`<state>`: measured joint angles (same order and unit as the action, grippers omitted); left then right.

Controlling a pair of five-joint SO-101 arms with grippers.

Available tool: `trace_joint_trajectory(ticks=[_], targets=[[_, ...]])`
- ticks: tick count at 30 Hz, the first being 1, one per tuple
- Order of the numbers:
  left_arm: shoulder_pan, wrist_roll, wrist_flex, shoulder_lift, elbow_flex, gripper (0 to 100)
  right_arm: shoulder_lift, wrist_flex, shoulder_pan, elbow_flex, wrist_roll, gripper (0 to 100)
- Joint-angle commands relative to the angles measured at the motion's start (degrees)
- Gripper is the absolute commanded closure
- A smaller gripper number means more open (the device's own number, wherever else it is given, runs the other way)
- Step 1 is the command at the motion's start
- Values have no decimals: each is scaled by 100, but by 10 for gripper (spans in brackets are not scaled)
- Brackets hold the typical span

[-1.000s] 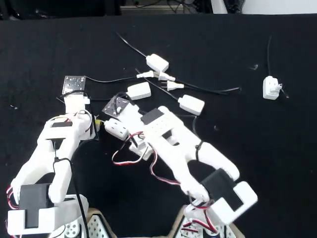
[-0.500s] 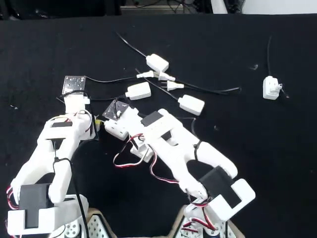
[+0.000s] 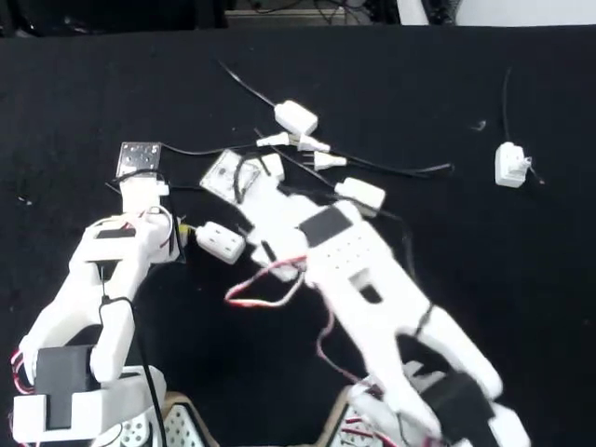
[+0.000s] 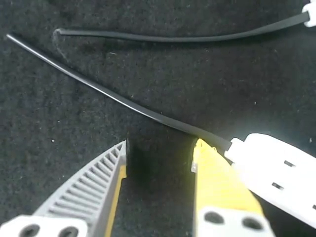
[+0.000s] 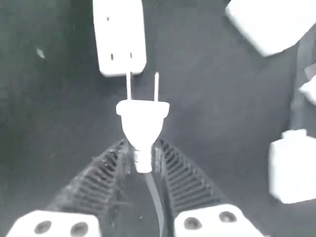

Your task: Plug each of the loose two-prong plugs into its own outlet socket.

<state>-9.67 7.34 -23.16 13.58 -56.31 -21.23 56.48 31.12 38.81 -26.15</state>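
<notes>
In the right wrist view my right gripper (image 5: pixel 142 148) is shut on a white two-prong plug (image 5: pixel 143 116). Its prongs point at a white outlet socket (image 5: pixel 121 37) and stop just short of it. From above, the right gripper (image 3: pixel 244 179) sits beside that socket (image 3: pixel 270 165) at mid table. My left gripper (image 4: pixel 160 153) is open low over the cloth, with a black cable (image 4: pixel 123 101) running past its tips. The same white outlet socket (image 4: pixel 276 163) lies against its yellow finger (image 4: pixel 217 187). From above, the left gripper (image 3: pixel 179 230) is just left of that socket (image 3: pixel 221 240).
More white sockets (image 3: pixel 296 117) (image 3: pixel 359 193) and loose plugs (image 3: pixel 317 160) with black cables lie behind the right arm. A lone socket (image 3: pixel 509 165) sits far right. White blocks (image 5: pixel 269 22) (image 5: pixel 294 165) flank the held plug. Black cloth covers the table.
The right arm has stretched away from the near socket toward the back, lifting the plug, which still points at that socket. The left arm has stayed put.
</notes>
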Motion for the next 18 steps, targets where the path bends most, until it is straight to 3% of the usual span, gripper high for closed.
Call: trace_joint_trajectory(ticks=[1, 4, 9, 18], targets=[[13, -53, -264, 343, 602, 785, -470, -818, -88, 163, -62, 988], [75, -281, -765, 703, 1033, 786, -374, -1662, -88, 505, 9, 988], [356, -993, -1363, 1618, 1341, 786, -365, -2699, -246, 1042, 1240, 988], [1657, -1222, -1134, 2796, 857, 785, -365, -3446, -255, 1552, 1468, 988]])
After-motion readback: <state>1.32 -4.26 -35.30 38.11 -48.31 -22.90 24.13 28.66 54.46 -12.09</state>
